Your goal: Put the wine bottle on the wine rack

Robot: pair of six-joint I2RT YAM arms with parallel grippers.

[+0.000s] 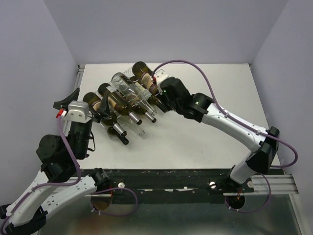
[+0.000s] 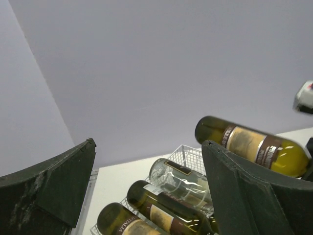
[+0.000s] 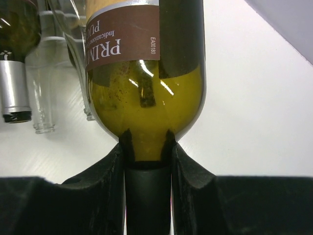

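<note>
Now: placing step, wine bottle [image 3: 146, 112] in my right gripper [image 3: 148, 147], not yet settled.
Fingers clamp the neck just under the shoulder. The bottle lies nearly flat at upper centre of the overhead frame, over the right end of the wine rack [image 2: 188, 155]. Next, I judge: lower it into a groove there, hidden from me, then release. The clear bottle [image 1: 128, 88] and dark bottles [image 1: 105, 105] crowd alongside, so a tilt could knock them. My left gripper [image 2: 146, 147] is spread wide, empty, at the rack's left.

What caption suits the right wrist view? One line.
Right gripper shut on the neck of the wine bottle, beside neighbouring bottle necks.
</note>
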